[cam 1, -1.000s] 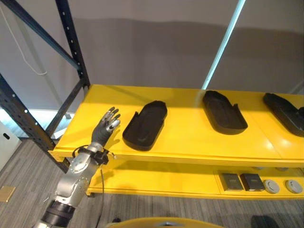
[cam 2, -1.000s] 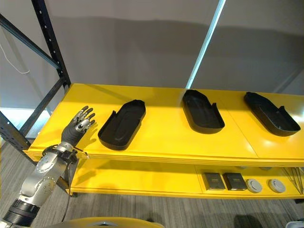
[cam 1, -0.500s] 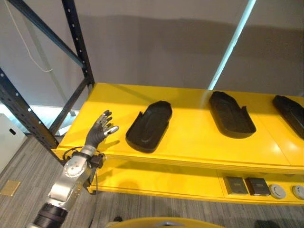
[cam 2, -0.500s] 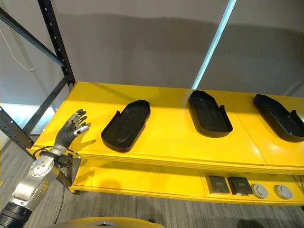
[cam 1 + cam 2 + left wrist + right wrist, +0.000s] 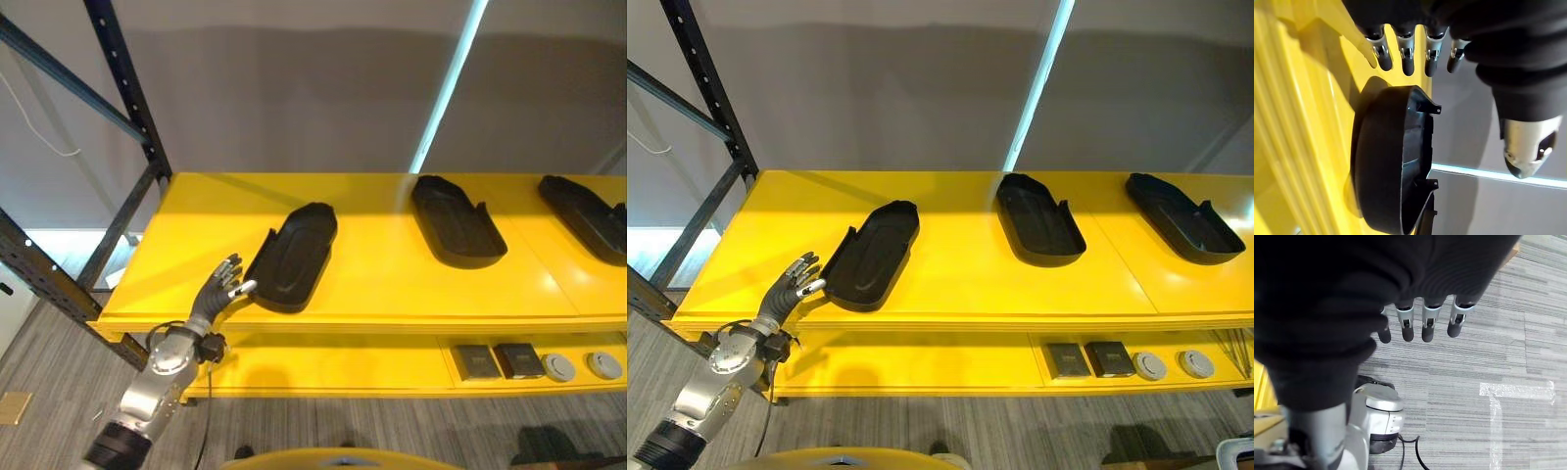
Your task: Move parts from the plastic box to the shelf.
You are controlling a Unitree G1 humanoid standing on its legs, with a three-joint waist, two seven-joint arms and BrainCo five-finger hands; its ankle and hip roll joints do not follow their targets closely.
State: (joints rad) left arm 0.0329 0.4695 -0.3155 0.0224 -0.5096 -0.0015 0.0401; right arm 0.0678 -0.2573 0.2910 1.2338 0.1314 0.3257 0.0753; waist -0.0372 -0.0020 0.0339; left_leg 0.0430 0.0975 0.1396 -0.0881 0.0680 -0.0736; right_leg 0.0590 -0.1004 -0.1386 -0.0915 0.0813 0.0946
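Left eye view: left hand (image 5: 223, 285), fingers spread and empty, sat at the black part's (image 5: 293, 256) 7 o'clock end; a nudge could have skewed it along the shelf (image 5: 382, 279).

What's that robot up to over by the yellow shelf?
It is stocking the yellow metal shelf with black plastic tray-shaped parts. Three lie on the top board: the leftmost part, a middle part and a right part. The left hand is open, fingers straight, at the near end of the leftmost part and holding nothing. The right hand hangs open above grey carpet.
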